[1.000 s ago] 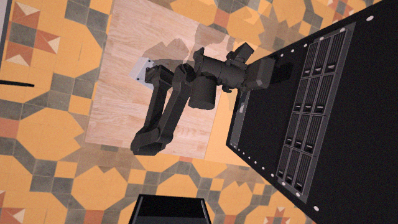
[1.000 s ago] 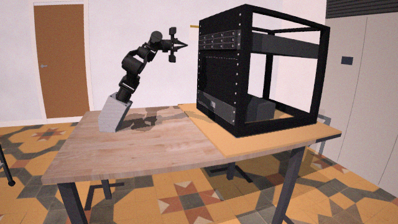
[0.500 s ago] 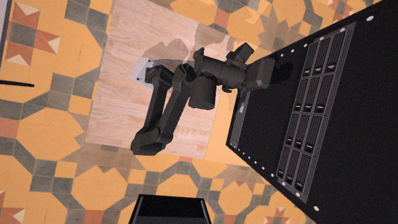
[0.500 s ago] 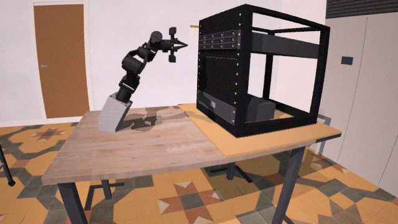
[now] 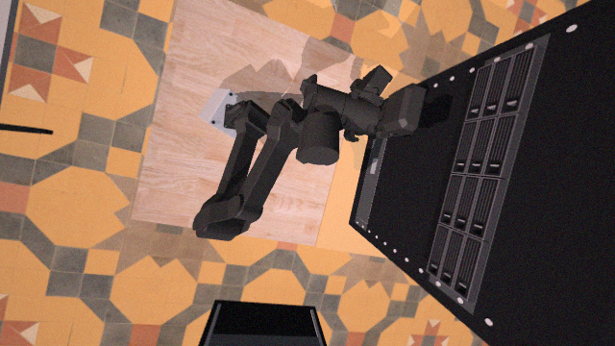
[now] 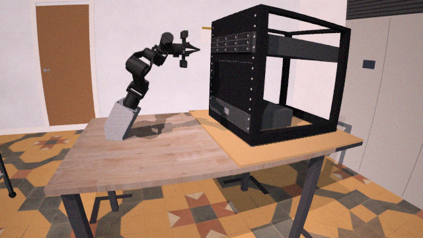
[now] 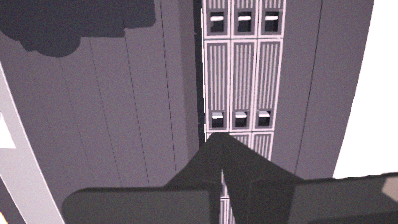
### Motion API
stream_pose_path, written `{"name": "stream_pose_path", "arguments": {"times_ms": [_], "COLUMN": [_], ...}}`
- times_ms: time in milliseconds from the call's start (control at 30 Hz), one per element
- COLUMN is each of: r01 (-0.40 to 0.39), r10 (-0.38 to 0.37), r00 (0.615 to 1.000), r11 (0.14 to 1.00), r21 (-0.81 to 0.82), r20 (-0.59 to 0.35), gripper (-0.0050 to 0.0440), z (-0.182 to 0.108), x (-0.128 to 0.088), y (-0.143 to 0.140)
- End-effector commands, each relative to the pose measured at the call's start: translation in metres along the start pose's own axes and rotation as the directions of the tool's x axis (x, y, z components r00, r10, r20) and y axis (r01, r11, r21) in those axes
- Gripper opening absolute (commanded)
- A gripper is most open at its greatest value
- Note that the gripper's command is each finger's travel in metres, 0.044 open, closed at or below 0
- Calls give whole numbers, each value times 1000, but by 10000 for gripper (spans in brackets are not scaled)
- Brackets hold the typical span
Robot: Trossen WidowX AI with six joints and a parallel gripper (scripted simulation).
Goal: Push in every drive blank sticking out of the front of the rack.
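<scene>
Patterned floor tiles (image 5: 72,207) (image 6: 203,211) in orange, grey and brick red run under the table, and a brown door (image 6: 67,66) is set in the pale wall (image 6: 145,20) behind. On the wooden tabletop (image 5: 168,178) (image 6: 132,165), the dark arm (image 5: 261,168) (image 6: 137,66) rises from 1 light grey base (image 5: 217,114) (image 6: 119,122). Its hand (image 5: 403,111) (image 6: 199,49) (image 7: 219,140) is narrow, the 2 fingers brought together at their tips with nothing held, pointing at the upper front of the black rack (image 5: 553,192) (image 6: 259,82) (image 7: 320,100).

That rack stands upright on an orange mat (image 5: 346,192) (image 6: 264,157) at the other end of the table. Near its top sit the drive blanks (image 5: 485,199) (image 6: 231,43) (image 7: 217,75), 12 of them in 3 rows of 4, each with a small latch. In the exterior view the fingertips are level with these rows and just short of the rack's front. Which blanks stick out, I cannot tell. Low on the front is 1 grey panel (image 5: 372,187) (image 6: 231,114) with a pale label.
</scene>
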State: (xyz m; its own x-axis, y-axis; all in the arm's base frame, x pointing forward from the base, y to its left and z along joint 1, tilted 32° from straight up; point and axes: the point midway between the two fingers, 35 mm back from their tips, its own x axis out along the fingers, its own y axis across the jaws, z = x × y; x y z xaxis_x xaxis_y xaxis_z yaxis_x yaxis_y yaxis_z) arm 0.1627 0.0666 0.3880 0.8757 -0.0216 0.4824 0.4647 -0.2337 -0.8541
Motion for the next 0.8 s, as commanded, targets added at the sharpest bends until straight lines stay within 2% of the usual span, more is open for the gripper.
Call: {"name": "stream_pose_path", "arguments": {"times_ms": [0, 500, 767], "r01": [11, 11, 11], "r10": [-11, -11, -11], "r00": [1000, 1000, 1000], "r11": [1000, 1000, 1000], "r21": [18, 18, 18], "r20": [-3, -3, -3], "gripper": [-50, -50, -50], "z": [-3, -1, -1], "x": [10, 38, 42], "y": [-6, -6, -6]}}
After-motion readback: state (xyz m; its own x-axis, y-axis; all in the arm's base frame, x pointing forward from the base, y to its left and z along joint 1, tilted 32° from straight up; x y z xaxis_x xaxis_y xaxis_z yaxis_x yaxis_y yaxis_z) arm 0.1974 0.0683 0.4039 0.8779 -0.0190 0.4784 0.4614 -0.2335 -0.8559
